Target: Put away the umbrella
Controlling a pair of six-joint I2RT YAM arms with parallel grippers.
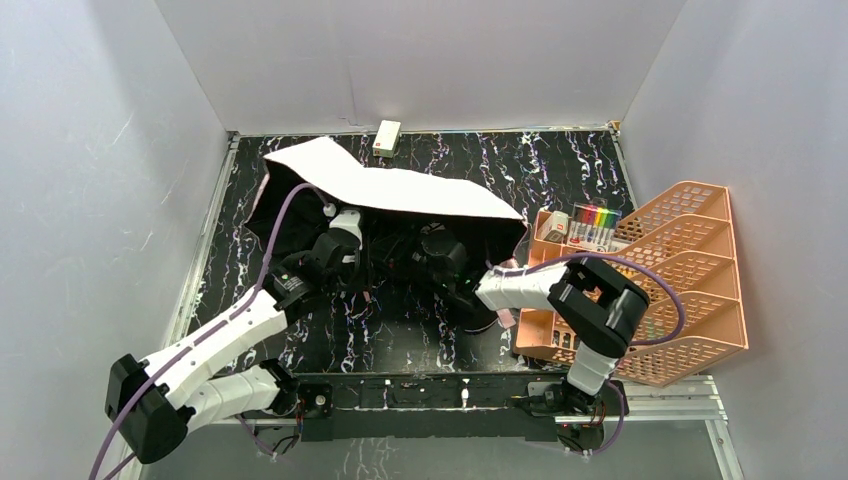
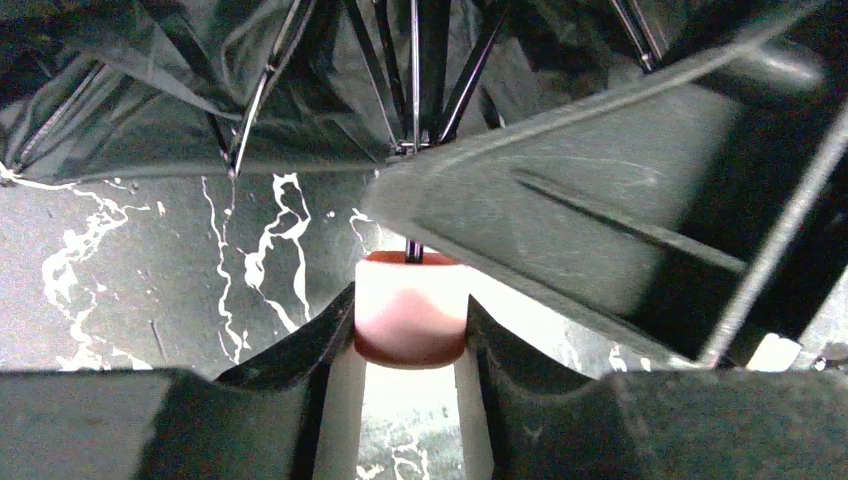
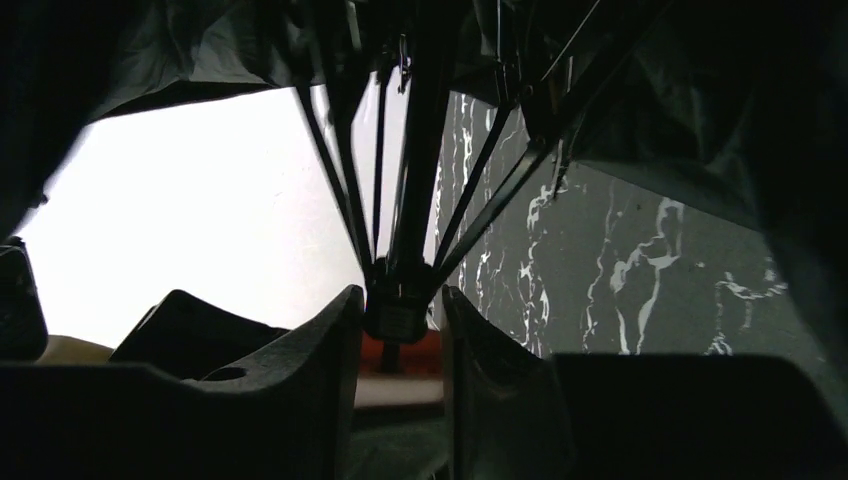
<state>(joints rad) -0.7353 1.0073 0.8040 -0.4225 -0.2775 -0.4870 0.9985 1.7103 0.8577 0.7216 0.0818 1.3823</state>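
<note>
While the umbrella (image 1: 390,185) lies half open on the white-veined black table (image 1: 560,170), pale pink outside, creased black inside, thin ribs (image 3: 470,190) fanning, left gripper (image 2: 411,335) clamped on its stubby pink handle (image 2: 410,300), right gripper (image 3: 398,312) narrow about the black rib hub (image 3: 398,295), grip unclear.

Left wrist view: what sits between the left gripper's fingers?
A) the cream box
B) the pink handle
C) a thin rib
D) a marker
B: the left gripper has its fingers pressed on either side of the pink handle, with the ribs fanning out above it.
</note>
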